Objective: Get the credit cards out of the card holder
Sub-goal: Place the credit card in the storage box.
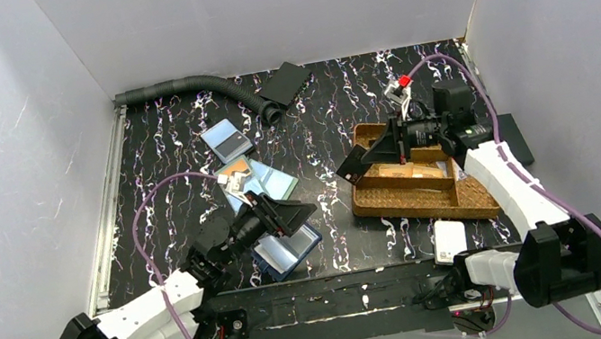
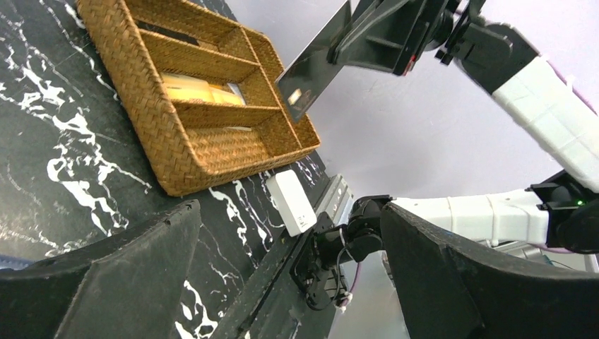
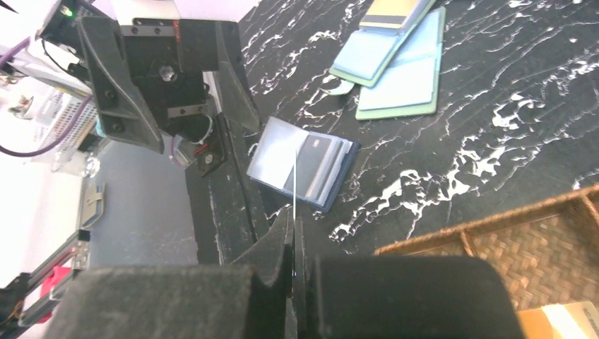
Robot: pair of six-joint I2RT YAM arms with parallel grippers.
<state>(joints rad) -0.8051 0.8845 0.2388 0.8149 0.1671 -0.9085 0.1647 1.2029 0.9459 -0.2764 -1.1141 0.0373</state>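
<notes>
Looking down over the desk (image 1: 158, 156), the left tool (image 1: 290, 209) has its fingers (image 2: 134, 268) spread wide with nothing between them. It hangs just past the far edge of the holder (image 1: 287, 252) and points across towards the tray (image 1: 424, 195).

The holder lies open and flat near the front edge of the desk, in front of the left arm. Its clear sleeves face up, and a grey card (image 3: 321, 157) shows inside one of them.

The right tool (image 1: 359, 161) is closed tight on a dark card (image 2: 314, 74). It holds that card in the air by the tray's left end. From the right wrist the card shows only as a thin pale line running out from between the fingers. From the left wrist its flat, shiny face is plain to see.

Two more open holders lie on the desk beyond the holder. A green holder (image 1: 273, 183) sits nearest, and an orange card (image 1: 233, 172) sits in one of its sleeves. A light blue holder (image 1: 227, 140) sits a little farther back, apart from the green one.

A white box (image 1: 449, 241) rests by the front edge, just in front of the tray. A grey hose (image 1: 193, 87) curves along the back wall, and a black plate (image 1: 283, 84) lies beside its end.
</notes>
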